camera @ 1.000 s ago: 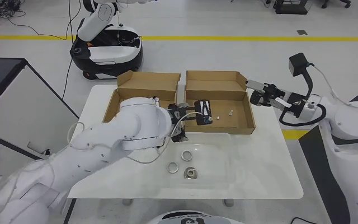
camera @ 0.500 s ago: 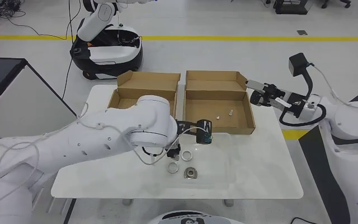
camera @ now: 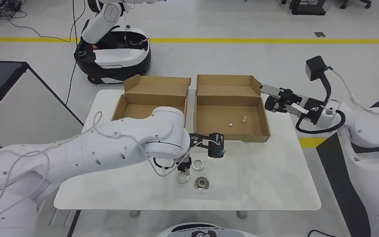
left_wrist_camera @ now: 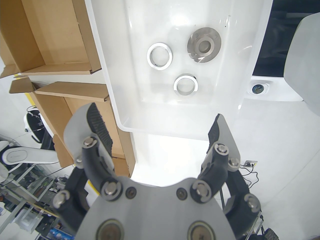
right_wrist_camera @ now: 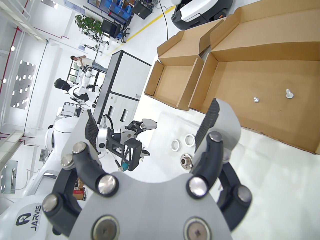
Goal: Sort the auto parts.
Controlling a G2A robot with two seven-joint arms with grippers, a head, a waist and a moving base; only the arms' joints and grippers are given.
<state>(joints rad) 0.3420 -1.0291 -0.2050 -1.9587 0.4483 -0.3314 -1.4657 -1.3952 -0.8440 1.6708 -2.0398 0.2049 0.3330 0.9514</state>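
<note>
The left hand (left_wrist_camera: 155, 116) hangs open and empty above one end of a white tray (left_wrist_camera: 110, 81), where two metal rings (left_wrist_camera: 159, 56) and a flange (left_wrist_camera: 204, 45) lie apart. To grip cleanly, it should centre over one ring and descend straight, jaws straddling it. The right hand (right_wrist_camera: 152, 112), also open, hovers beside a cardboard box (right_wrist_camera: 275, 81).

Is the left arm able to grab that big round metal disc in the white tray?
Probably yes. The left gripper is open above the white tray, and nothing covers the disc; the wider ring and smaller ring lie apart from it.
</note>
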